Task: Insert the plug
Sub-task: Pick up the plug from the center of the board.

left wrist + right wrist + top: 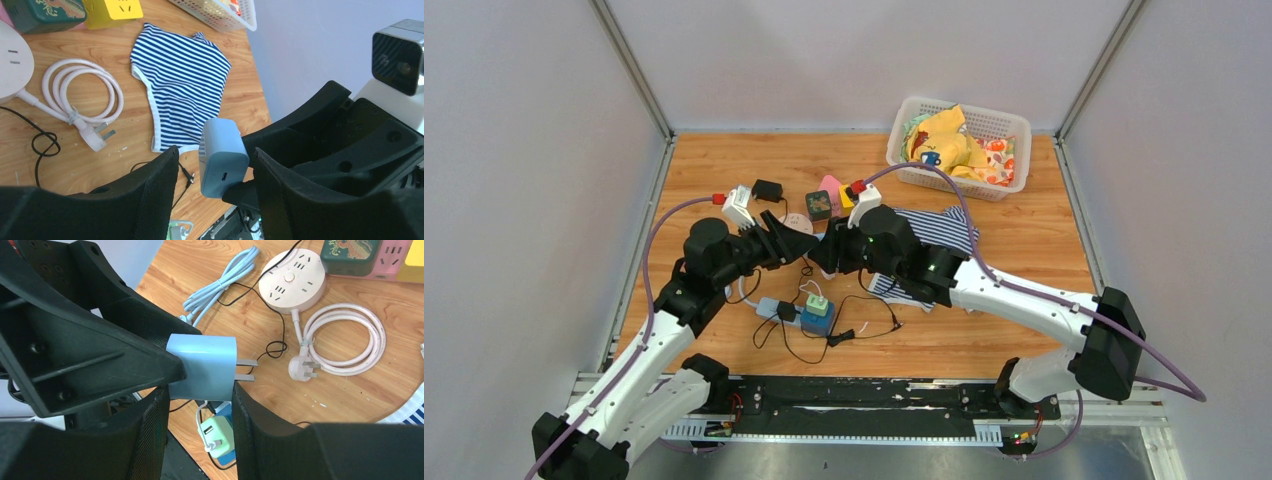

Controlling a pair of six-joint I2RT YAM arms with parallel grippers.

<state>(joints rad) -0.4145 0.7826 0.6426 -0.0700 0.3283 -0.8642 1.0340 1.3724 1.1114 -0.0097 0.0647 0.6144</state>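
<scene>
The plug [202, 365] is a light blue adapter held in the air, its two metal prongs [247, 369] pointing sideways. My right gripper [199, 389] is shut on its sides. My left gripper [215, 152] faces the right one, and its fingers straddle the same plug [222, 157]. A gap shows beside the left finger [160, 180], so this gripper is open. In the top view the two grippers [802, 243] [826, 250] meet tip to tip over the middle of the table and hide the plug. Below them lies a blue power strip [817, 318] with a green charger [218, 435] plugged in.
A round pink power strip [292, 280] with a coiled white cable [345, 340] lies behind. Green, pink and yellow cube sockets [832, 198] stand farther back. A striped cloth [180, 80] is to the right, and a white basket [1014, 125] of clothes is at the back right. Thin black cables [864, 325] trail near the strip.
</scene>
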